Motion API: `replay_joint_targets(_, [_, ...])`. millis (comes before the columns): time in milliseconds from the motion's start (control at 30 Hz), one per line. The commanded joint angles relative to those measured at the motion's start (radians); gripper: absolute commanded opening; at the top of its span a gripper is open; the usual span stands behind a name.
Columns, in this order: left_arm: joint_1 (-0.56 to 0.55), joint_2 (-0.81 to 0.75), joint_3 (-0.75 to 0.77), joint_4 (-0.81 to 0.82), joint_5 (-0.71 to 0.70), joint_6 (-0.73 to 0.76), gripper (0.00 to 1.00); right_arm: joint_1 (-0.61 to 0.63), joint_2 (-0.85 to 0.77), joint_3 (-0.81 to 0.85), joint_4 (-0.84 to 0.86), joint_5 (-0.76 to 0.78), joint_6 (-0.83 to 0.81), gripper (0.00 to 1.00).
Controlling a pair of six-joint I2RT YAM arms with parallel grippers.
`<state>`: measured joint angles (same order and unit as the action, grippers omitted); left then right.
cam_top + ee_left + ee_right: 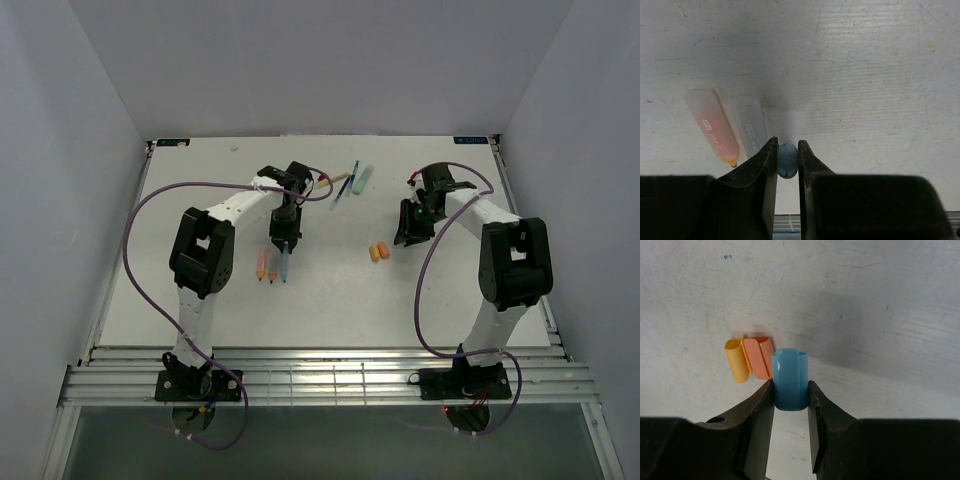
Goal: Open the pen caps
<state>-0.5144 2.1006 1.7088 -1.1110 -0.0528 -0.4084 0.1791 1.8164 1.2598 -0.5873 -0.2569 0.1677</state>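
Stubby blue plastic cap (789,374) is pinched in the right gripper (790,390), and the blue pen barrel (787,162) is clamped in the left gripper (787,148). The neighbouring orange caps (751,359) risk being knocked at release.

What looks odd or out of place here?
Nothing stands out. The right hand grips a blue cap, the left hand a blue pen; a yellow cap and an orange cap lie side by side.

Spotting an orange pen barrel (715,131) lying on the white table (340,300), a clear barrel (751,125) just beside it, thin stick pens (346,186) farther back.
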Motion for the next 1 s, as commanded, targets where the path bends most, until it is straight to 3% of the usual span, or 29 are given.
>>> replay_joint_targets(0, [-0.006,-0.014,-0.011,-0.001,-0.028,-0.003,0.0,0.003,0.024,-0.017,0.044,-0.045,-0.008,0.1])
replay_joint_targets(267, [-0.006,0.016,-0.009,0.0,-0.035,-0.001,0.01,0.007,0.032,-0.056,0.073,-0.057,-0.013,0.13])
replay_joint_targets(467, [-0.006,0.025,-0.023,0.0,-0.035,-0.003,0.16,0.007,0.035,-0.076,0.083,-0.064,-0.014,0.18])
replay_joint_targets(600, [-0.006,0.036,-0.018,0.0,-0.042,-0.004,0.31,0.007,0.044,-0.077,0.089,-0.074,-0.017,0.21])
replay_joint_targets(967, [-0.006,0.067,0.015,0.0,-0.054,-0.013,0.51,0.007,0.06,-0.068,0.084,-0.082,-0.019,0.31])
